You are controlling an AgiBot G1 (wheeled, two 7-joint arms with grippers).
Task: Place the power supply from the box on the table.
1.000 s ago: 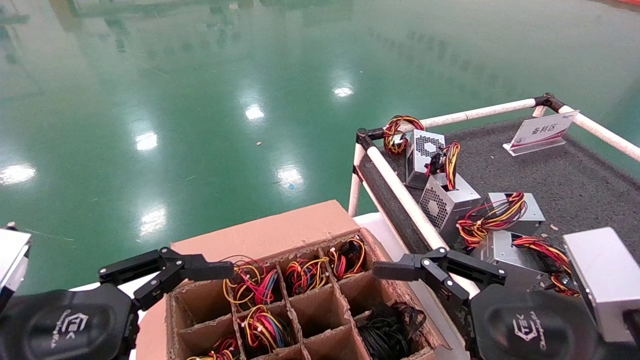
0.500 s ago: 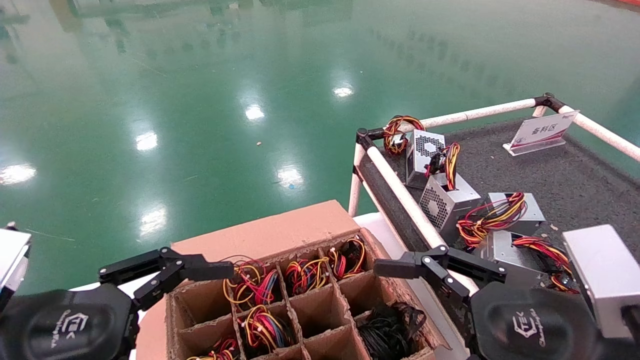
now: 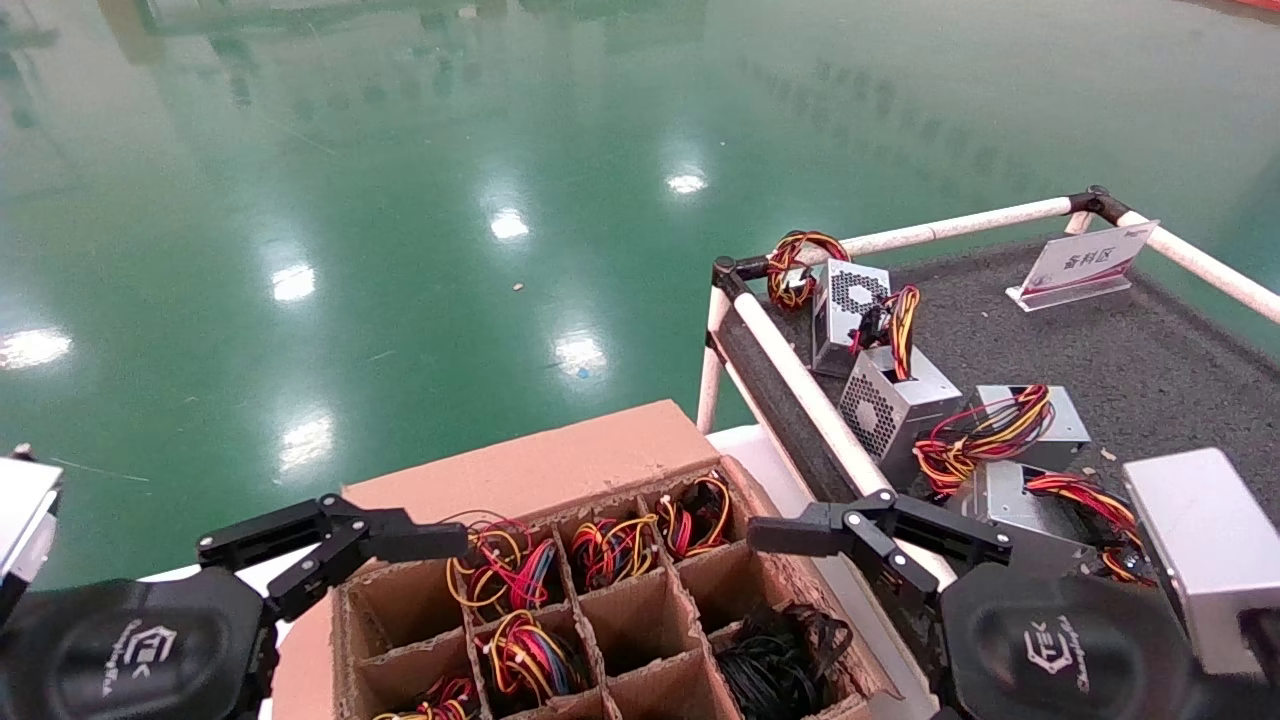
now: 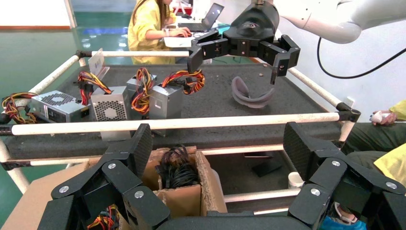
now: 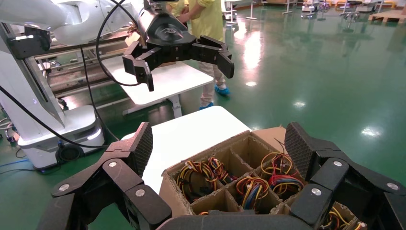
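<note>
On the table (image 3: 1150, 350), to the robot's right, several power supplies already lie in a loose row along the near rail, the nearest one (image 3: 890, 400) with a plain metal side facing the box (image 3: 560, 470). More power supplies (image 3: 500, 575) sit down in the cardboard cells, only their coloured wire bundles showing, so the job looks partly done with a fresh pick not yet begun. The left gripper (image 3: 335, 545) hangs over the box's left edge with its fingers spread and empty; the right gripper (image 3: 870, 535) hangs over the box's right edge beside the white rail (image 3: 800, 385), also spread and holding nothing. A black cable bundle (image 3: 780, 655) fills one cell near the right gripper and is not wanted. A sign card (image 3: 1085, 262) stands far back, and the rail must be cleared on any carry across
</note>
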